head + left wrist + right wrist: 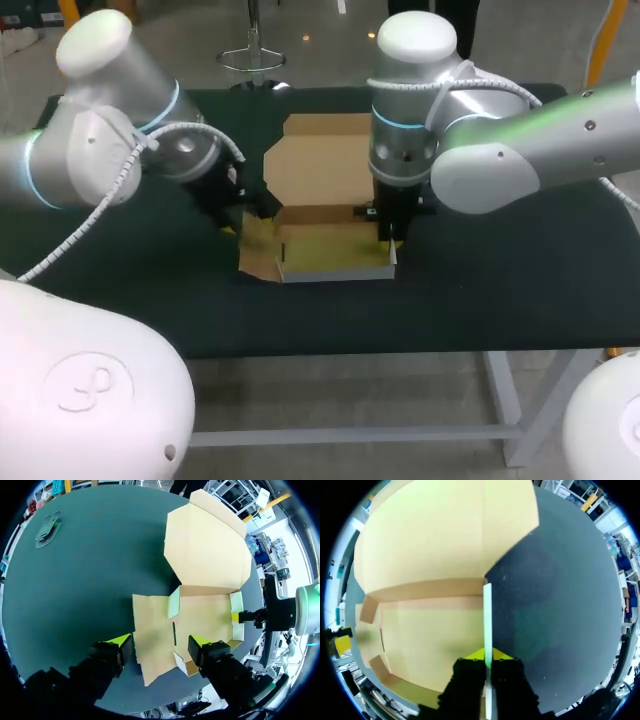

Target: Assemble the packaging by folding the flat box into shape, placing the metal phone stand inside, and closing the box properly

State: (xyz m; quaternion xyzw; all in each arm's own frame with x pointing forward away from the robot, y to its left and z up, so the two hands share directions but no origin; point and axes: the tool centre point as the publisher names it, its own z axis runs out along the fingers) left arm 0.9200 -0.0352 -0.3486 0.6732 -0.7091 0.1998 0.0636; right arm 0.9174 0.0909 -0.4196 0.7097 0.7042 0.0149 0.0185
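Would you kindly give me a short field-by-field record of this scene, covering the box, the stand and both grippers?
box: cardboard box, partly folded, lid panel flat on the table
right gripper: shut on the cardboard box, pinching its upright right side wall
left gripper: open, over the box's left edge, holding nothing
phone stand: lying on the table, apart from the box, not yet inside
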